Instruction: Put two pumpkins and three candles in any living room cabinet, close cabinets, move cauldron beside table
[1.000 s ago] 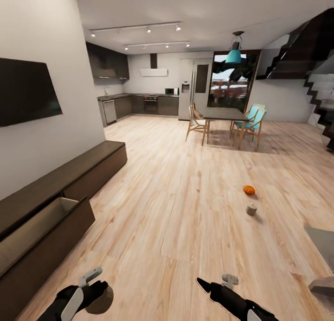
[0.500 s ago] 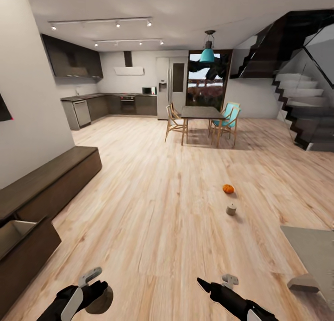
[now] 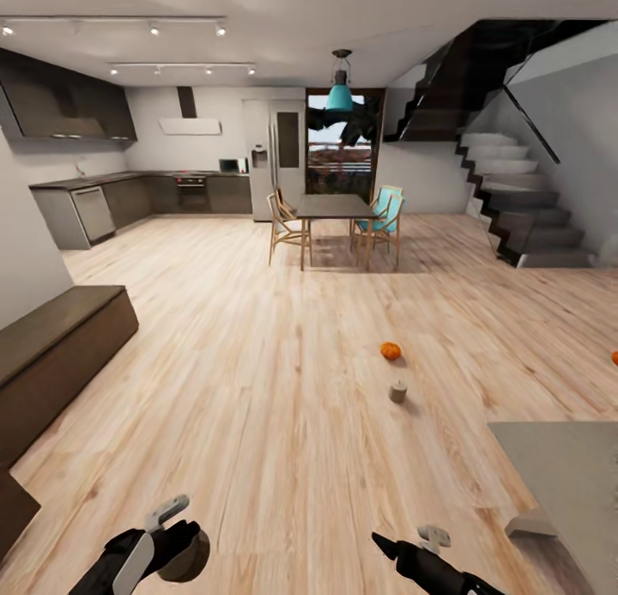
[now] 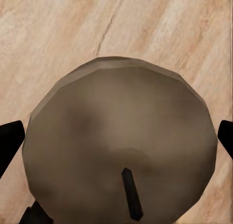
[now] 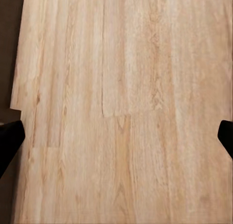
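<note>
Wide plank floor (image 3: 283,380) across most of the head view. At the left edge, the low dark cabinet (image 3: 60,355), its top flat; compared with half a second ago, slid further left in frame as the camera swung right, the open drawer now cut down to a dark corner at lower left. Far centre, a dining table (image 3: 333,207) with chairs; upper right, a staircase (image 3: 515,209). Lower right, a grey rug (image 3: 566,483).

Mid-floor right of centre, a pumpkin (image 3: 390,350), and just below it a candle (image 3: 398,392), both well apart from either claw. At the right edge, a sliver of orange, too cropped to name.

Bottom left, left gripper (image 3: 176,535) clasping a brown candle (image 4: 119,146), wick showing in the left wrist view. Bottom right, right gripper (image 3: 386,543) holding nothing, fingertips spread wide in its wrist view over bare planks.
</note>
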